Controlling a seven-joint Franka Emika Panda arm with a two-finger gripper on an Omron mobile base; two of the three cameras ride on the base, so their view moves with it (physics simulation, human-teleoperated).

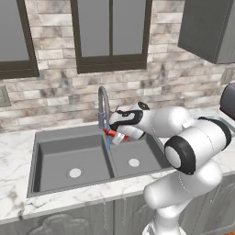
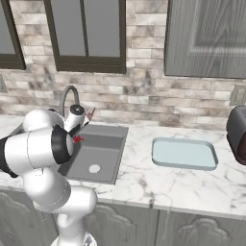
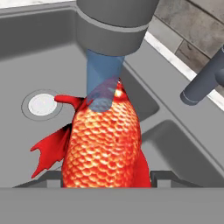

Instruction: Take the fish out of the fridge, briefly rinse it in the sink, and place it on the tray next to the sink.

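We hold the fish (image 3: 103,144) under the faucet (image 3: 114,26).
Our gripper (image 3: 105,179) clamps it, long axis pointing straight ahead into the blue stream (image 3: 101,81).

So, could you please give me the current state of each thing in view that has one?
faucet: running, water stream falling onto the fish
fish: held under the stream, over the sink
gripper: shut on the fish
sink: both basins bare
tray: nothing on it
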